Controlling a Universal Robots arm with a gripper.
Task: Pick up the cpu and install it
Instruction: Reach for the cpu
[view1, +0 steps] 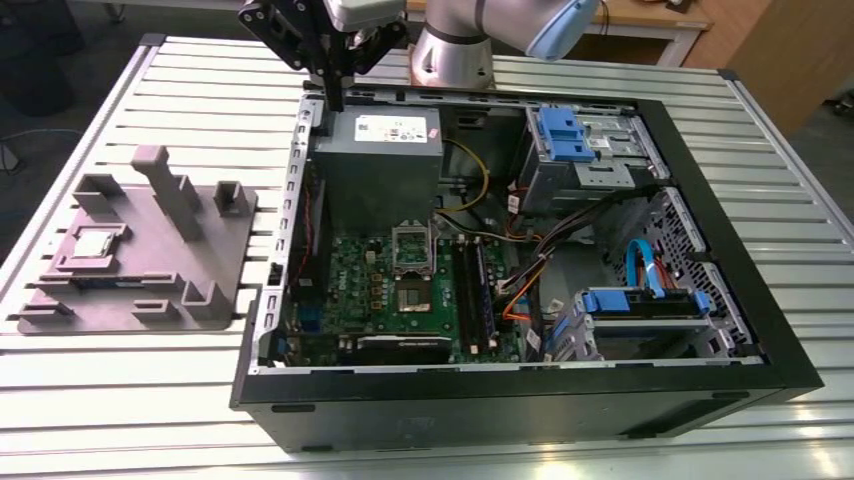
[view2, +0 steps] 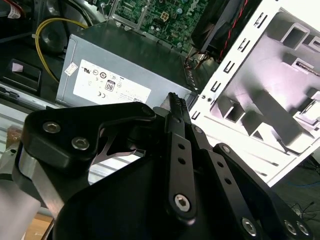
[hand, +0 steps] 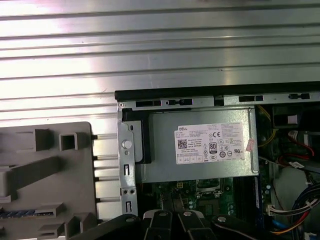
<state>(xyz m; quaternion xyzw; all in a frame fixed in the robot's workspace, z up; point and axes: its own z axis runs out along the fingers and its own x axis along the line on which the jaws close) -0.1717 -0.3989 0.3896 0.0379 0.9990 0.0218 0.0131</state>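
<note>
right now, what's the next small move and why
Probably shift toward the exterior view's left: the gripper hangs empty over the case corner, while the cpu lies on the grey fixture beside the case.

White printed label (hand: 212, 143) with barcode and certification marks on the grey power supply (hand: 200, 172)

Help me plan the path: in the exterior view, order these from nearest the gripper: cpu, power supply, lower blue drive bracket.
1. power supply, right by the gripper.
2. cpu, on the grey fixture, exterior view's left.
3. lower blue drive bracket, exterior view's right.
</note>
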